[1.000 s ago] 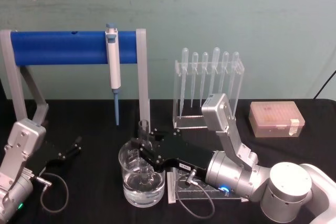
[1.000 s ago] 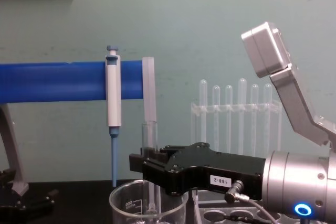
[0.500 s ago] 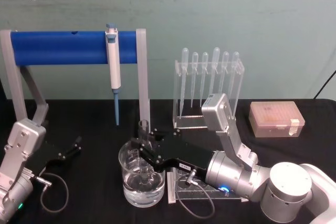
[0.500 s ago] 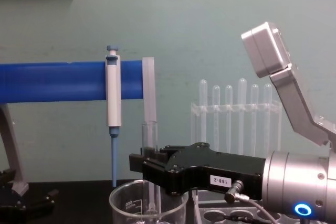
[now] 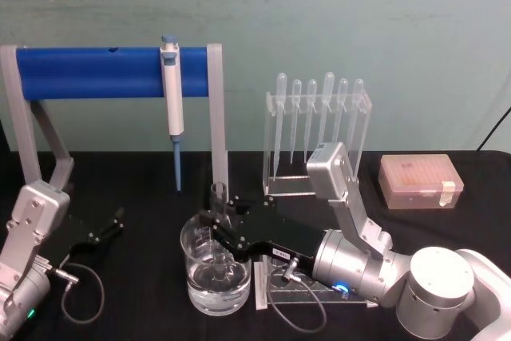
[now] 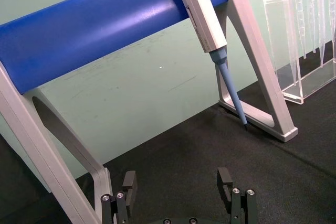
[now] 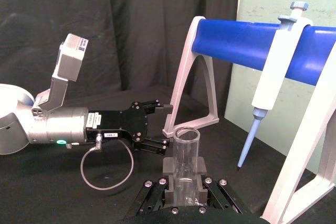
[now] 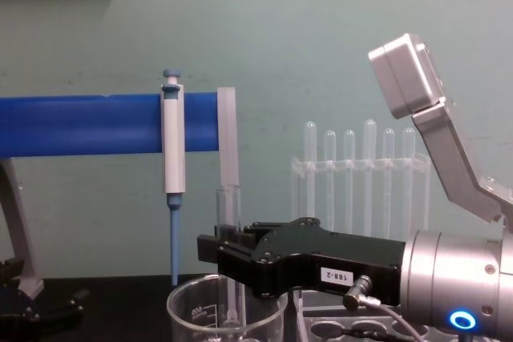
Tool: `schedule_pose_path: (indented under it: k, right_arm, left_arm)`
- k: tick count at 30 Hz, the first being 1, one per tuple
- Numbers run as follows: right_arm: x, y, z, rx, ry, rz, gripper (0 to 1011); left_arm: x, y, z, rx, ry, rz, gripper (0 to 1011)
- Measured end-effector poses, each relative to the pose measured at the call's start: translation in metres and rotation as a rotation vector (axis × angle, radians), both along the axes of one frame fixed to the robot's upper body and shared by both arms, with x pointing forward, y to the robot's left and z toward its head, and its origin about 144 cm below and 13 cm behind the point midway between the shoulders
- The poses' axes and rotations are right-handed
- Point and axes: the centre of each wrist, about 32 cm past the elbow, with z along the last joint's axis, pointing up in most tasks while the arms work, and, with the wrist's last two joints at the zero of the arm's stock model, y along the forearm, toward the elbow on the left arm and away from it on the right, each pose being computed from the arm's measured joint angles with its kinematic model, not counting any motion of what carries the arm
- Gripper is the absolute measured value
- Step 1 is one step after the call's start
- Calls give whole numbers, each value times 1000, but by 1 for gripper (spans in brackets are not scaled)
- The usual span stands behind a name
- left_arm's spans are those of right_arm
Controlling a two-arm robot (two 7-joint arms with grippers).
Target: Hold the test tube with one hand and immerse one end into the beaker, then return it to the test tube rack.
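Basically nothing has moved since a second ago. The right pincer [image 5: 217, 225] sits in the same spot over the beaker [image 5: 214, 281], with the tube rim at the same height in the chest view. It's pinching the test tube [image 5: 219, 196] around the upper part, so the open rim pokes up above the black fingers. The tube stands upright and its lower end is down inside the beaker, which has clear liquid in the bottom. Can't really tell if the tip is actually under the surface though.

The beaker sits on the black counter [image 5: 144, 185], just beside the clear test tube rack [image 5: 307, 291] that lies under the right arm. The left pincer [image 6: 177, 182] is parked low at the left of the counter with its fingers spread wide, holding nothing. The micropipette [image 5: 171, 97] hangs on the blue bar behind.
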Motion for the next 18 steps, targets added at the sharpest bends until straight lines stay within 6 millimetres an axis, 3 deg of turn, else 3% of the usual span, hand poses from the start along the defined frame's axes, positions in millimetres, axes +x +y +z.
schedule_pose_path:
  k: [18]
  right_arm:
    - [0, 0, 0, 0, 0, 0, 225]
  left_arm:
    - [0, 0, 0, 0, 0, 0, 1000]
